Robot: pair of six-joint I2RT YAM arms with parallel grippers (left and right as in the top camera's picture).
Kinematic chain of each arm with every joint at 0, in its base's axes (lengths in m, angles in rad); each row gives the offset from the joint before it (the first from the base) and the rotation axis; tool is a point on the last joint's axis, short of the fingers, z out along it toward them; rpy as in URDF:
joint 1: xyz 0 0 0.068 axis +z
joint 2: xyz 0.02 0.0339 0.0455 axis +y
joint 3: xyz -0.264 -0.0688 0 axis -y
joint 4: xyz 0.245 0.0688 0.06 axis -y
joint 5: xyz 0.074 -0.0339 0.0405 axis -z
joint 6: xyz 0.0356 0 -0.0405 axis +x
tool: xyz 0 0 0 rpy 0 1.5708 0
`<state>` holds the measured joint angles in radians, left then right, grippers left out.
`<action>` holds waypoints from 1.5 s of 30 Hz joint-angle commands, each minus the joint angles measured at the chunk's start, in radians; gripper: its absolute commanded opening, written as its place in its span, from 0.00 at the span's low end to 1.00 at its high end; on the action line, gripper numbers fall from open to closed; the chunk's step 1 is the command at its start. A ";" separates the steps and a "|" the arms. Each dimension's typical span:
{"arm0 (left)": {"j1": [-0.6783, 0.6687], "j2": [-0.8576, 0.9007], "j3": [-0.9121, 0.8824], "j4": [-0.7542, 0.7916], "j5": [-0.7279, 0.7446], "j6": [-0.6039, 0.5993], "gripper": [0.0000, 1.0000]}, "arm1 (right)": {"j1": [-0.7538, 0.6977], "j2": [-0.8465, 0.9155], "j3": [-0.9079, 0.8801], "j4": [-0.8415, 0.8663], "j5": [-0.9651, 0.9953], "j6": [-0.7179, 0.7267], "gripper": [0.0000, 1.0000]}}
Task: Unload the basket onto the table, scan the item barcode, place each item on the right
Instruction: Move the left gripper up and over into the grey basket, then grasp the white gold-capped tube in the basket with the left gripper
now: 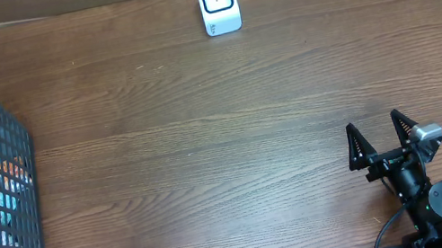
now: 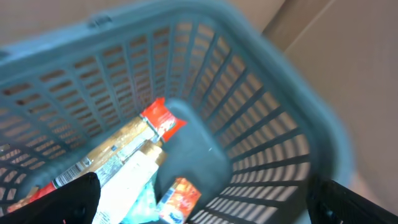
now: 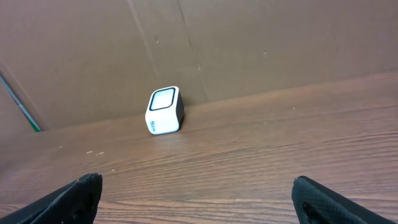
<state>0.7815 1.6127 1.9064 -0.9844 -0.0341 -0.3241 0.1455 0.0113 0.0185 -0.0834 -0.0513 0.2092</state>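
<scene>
Scanner (image 1: 218, 3) at far edge, basket (image 1: 15, 169) at left

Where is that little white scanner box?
The white scanner stands at the table's far edge, centre of the overhead view, beside the cardboard wall.

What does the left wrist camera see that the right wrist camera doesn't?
Only the left wrist view shows the gray basket with packaged items in it, such as a red-ended packet. Only the right wrist view shows the white scanner standing on the wooden table. Both share the same framing: each looks out between its own dark fingers, with the left gripper and the right gripper spread open and holding nothing.
</scene>
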 commanded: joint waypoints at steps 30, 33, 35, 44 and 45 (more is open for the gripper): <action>0.123 0.235 -0.138 0.060 0.158 0.347 0.91 | 0.005 -0.008 -0.011 0.003 0.006 -0.001 1.00; 0.123 0.284 -0.138 0.038 0.158 0.347 0.87 | 0.005 -0.008 -0.011 0.003 0.006 -0.001 1.00; 0.123 0.301 -0.138 0.025 0.161 0.347 0.77 | 0.005 -0.008 -0.011 0.003 0.006 -0.001 1.00; 0.135 0.312 -0.250 0.068 0.158 0.346 0.70 | 0.005 -0.008 -0.011 0.003 0.006 -0.001 1.00; 0.136 0.312 -0.265 0.078 0.158 0.347 0.70 | 0.005 -0.008 -0.011 0.003 0.006 -0.001 1.00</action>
<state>0.9100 1.9293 1.6821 -0.9188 0.1143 0.0074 0.1455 0.0113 0.0185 -0.0834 -0.0513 0.2092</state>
